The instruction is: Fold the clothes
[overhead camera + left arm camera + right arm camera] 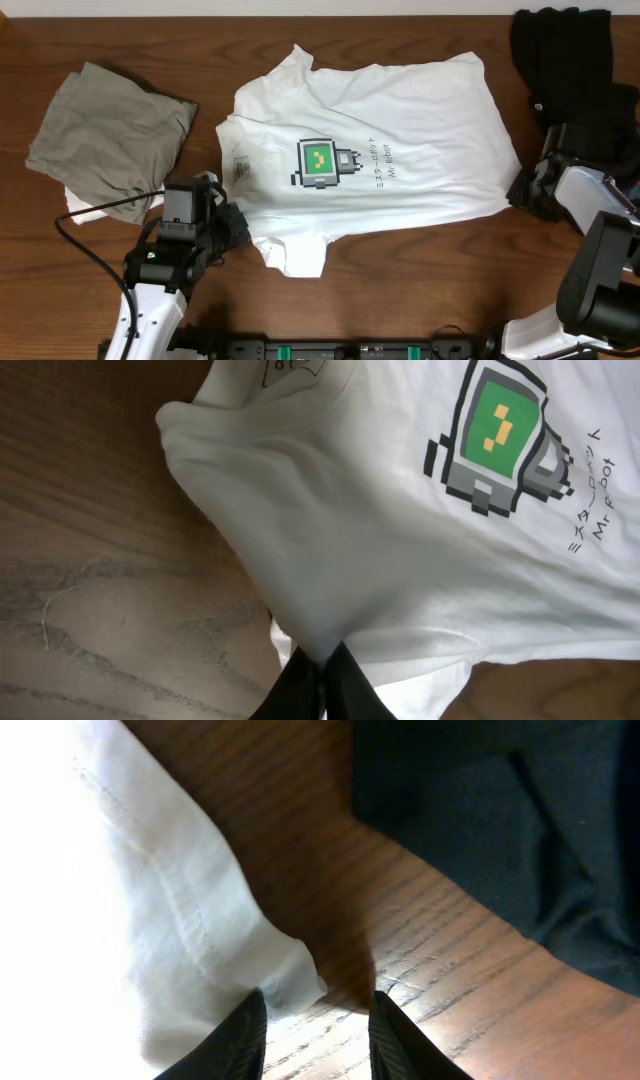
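Shirt is spread print-up at the middle of the table, collar to the left. A fold of it near the collar is clamped in the left gripper. The right gripper is held with fingers apart at the hem corner, which is partly between them. A grey garment is heaped at the left, a black garment at the right.
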Controlling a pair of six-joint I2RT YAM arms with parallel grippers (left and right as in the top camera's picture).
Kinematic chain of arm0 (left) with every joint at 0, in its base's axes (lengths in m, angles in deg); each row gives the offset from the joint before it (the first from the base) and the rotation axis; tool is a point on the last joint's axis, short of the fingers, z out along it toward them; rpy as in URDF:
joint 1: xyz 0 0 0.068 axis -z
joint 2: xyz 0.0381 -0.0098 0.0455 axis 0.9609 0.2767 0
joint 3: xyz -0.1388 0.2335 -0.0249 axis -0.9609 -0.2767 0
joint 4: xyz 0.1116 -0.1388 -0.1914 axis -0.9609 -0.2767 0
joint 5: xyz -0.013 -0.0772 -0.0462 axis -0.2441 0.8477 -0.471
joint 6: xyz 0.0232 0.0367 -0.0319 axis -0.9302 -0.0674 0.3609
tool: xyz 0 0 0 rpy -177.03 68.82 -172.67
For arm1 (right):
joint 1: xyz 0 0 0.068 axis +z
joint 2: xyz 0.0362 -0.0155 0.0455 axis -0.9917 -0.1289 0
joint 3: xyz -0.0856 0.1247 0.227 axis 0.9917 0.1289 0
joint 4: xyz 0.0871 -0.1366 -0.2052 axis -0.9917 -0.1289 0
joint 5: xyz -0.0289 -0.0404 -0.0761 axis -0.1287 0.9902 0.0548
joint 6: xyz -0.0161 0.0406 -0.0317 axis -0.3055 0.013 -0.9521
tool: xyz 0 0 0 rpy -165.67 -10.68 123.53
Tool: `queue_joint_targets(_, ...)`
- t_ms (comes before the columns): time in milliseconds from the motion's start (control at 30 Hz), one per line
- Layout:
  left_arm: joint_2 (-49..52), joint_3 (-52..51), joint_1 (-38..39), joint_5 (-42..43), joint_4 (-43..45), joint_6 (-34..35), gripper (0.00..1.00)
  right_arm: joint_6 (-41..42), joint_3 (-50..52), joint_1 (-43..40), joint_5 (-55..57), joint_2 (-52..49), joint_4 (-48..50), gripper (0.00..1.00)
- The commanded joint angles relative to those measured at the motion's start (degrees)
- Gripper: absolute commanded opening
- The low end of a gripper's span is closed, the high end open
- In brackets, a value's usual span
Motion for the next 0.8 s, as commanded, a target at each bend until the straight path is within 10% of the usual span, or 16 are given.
queue_joint_targets(0, 0.07, 1.05, 0.13, -0.94, -0.13, -0.57, 0.06, 0.7, 1.99, -0.04, -4.11, -1.75, -0.37, 0.33)
queue_joint_targets(767, 0.07, 1.05, 0.13, -0.94, -0.35, -0.57, 0.06, 0.74, 1.88, -0.11, -4.11, -1.77, 2.8, 0.09)
